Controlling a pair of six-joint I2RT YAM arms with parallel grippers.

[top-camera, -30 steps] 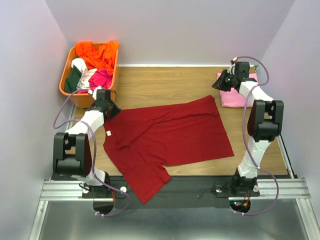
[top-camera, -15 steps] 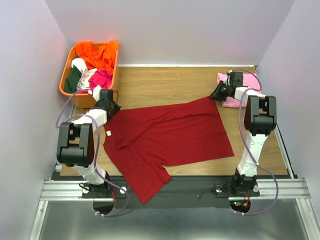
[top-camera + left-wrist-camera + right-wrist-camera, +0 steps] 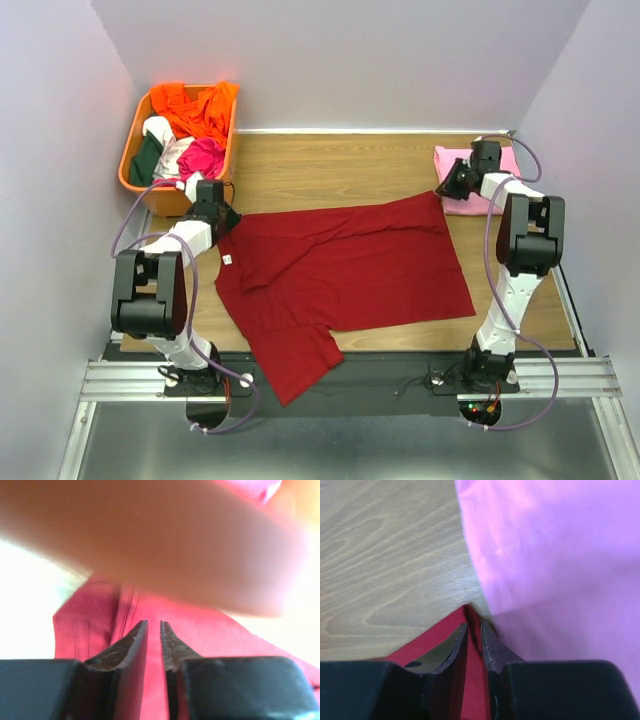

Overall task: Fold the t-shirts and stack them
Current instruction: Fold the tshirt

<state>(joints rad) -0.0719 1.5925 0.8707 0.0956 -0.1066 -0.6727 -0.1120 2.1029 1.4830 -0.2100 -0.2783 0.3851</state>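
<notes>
From above, the dark red cotton t-shirt lies spread on the wooden table, with the left gripper at its far left corner and the right gripper at its far right corner, beside the folded light pink t-shirt. Left wrist: the nearly closed jaws pinch red cloth. Right wrist: the jaws pinch the red corner

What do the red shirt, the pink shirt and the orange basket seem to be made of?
The red shirt: soft knit cloth, probably cotton, matt; creases and a stitched seam show. The pink shirt: similar thin matt cloth; fine ribbing close up. The basket: likely moulded plastic; smooth, stiff orange rim.
</notes>
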